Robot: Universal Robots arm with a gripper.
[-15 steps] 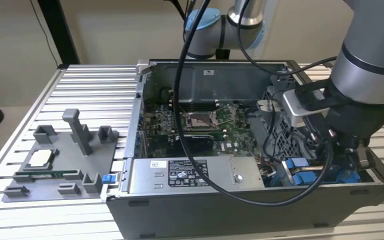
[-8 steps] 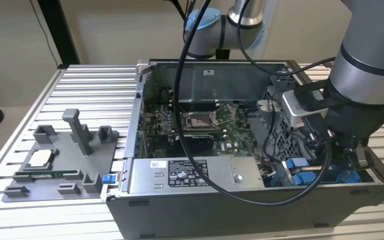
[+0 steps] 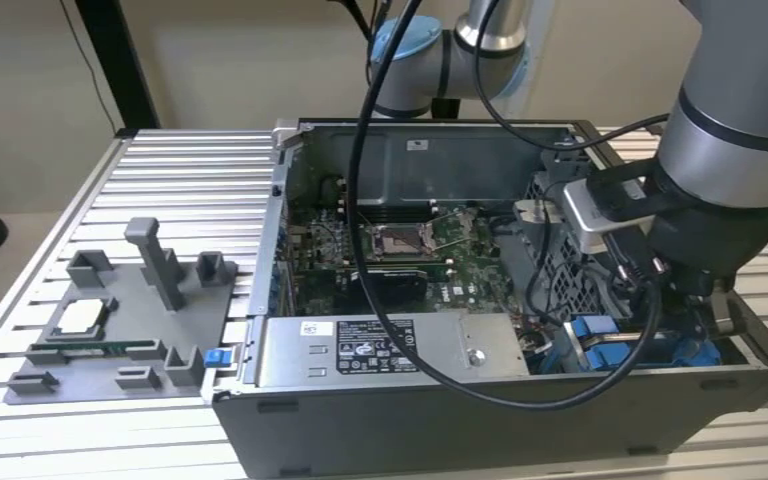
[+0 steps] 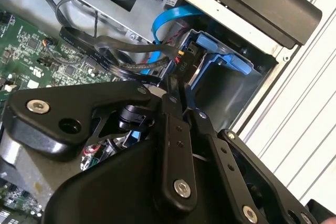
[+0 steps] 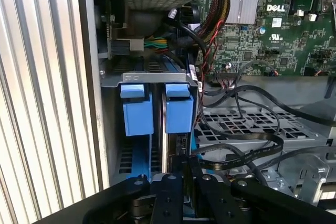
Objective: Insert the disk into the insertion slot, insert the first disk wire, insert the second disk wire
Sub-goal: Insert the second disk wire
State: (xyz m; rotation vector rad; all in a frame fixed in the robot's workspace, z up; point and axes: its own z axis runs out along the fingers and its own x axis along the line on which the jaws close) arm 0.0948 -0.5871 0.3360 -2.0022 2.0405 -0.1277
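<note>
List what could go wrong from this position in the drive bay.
1. The gripper sits at the end of the disk in its blue carrier, with loose black cables draped right beside it; a finger could snag or pinch one.
2. The blue data cable curves close above the bay, so pushing a connector may bend or trap it.
3. The arm hangs low inside the computer case; drifting sideways could strike the metal bay wall.
</note>
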